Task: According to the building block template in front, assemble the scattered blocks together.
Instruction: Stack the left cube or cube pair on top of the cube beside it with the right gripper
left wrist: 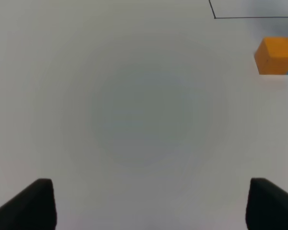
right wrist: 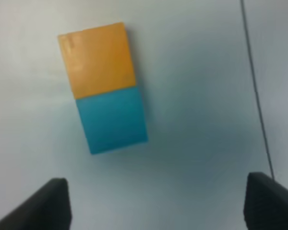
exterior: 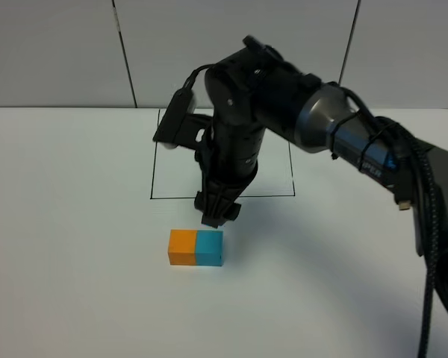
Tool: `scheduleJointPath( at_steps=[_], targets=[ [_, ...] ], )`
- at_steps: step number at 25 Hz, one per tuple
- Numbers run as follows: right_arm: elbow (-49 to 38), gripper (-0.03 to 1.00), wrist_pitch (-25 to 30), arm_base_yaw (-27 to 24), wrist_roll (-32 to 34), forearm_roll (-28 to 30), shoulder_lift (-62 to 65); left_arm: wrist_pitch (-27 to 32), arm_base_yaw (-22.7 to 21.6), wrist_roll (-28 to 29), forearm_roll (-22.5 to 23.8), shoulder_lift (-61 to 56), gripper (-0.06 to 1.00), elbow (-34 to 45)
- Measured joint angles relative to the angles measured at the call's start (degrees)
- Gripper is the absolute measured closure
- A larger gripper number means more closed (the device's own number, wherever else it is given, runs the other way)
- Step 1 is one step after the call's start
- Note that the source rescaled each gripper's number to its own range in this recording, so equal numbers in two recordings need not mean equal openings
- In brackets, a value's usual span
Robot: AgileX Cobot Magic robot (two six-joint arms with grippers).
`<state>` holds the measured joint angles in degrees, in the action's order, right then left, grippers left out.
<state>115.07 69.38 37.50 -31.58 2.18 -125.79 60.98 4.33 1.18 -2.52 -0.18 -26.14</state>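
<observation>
An orange cube [exterior: 182, 247] and a teal-blue cube [exterior: 210, 247] sit side by side, touching, on the white table, just in front of the black drawn rectangle [exterior: 158, 198]. No outline surrounds them. The template's own cubes are hidden; my right arm covers part of the rectangle's inside. My right gripper [exterior: 219, 217] hangs open and empty just behind and above the teal cube. The right wrist view shows the orange cube [right wrist: 97, 57], the teal cube [right wrist: 114, 120] and wide-apart fingertips [right wrist: 57, 201]. My left gripper [left wrist: 146, 203] is open over bare table, with the orange cube [left wrist: 276, 56] farther off.
The white table [exterior: 75, 283] spreads around the cubes. A tiled wall [exterior: 60, 52] rises at the back. My right arm [exterior: 336, 127] and its cables reach in from the right. The rectangle's corner [left wrist: 214, 17] shows in the left wrist view and its line [right wrist: 254, 86] in the right wrist view.
</observation>
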Motion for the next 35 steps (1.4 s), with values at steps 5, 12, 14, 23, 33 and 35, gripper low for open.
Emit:
scheduleJointPath(
  at_steps=[5, 12, 14, 23, 33, 35],
  targets=[
    [0.0, 0.03, 0.1, -4.8, 9.6, -0.8, 4.0, 0.0, 0.0, 0.0, 0.0, 0.0, -0.03, 0.0],
    [0.0, 0.04, 0.3, -9.6, 19.8, -1.2, 7.4, 0.0, 0.0, 0.0, 0.0, 0.0, -0.03, 0.0],
    [0.0, 0.04, 0.3, -10.1, 21.2, -1.2, 7.9, 0.0, 0.0, 0.0, 0.0, 0.0, -0.03, 0.0],
    [0.0, 0.05, 0.3, -8.3, 11.9, -3.0, 8.2, 0.0, 0.0, 0.0, 0.0, 0.0, -0.03, 0.0],
    [0.0, 0.06, -1.6, 1.5, -2.0, -1.6, 5.3, 0.0, 0.0, 0.0, 0.0, 0.0, -0.03, 0.0],
    [0.0, 0.06, -1.8, 2.4, -2.9, -0.6, 3.0, 0.0, 0.0, 0.0, 0.0, 0.0, -0.03, 0.0]
  ],
)
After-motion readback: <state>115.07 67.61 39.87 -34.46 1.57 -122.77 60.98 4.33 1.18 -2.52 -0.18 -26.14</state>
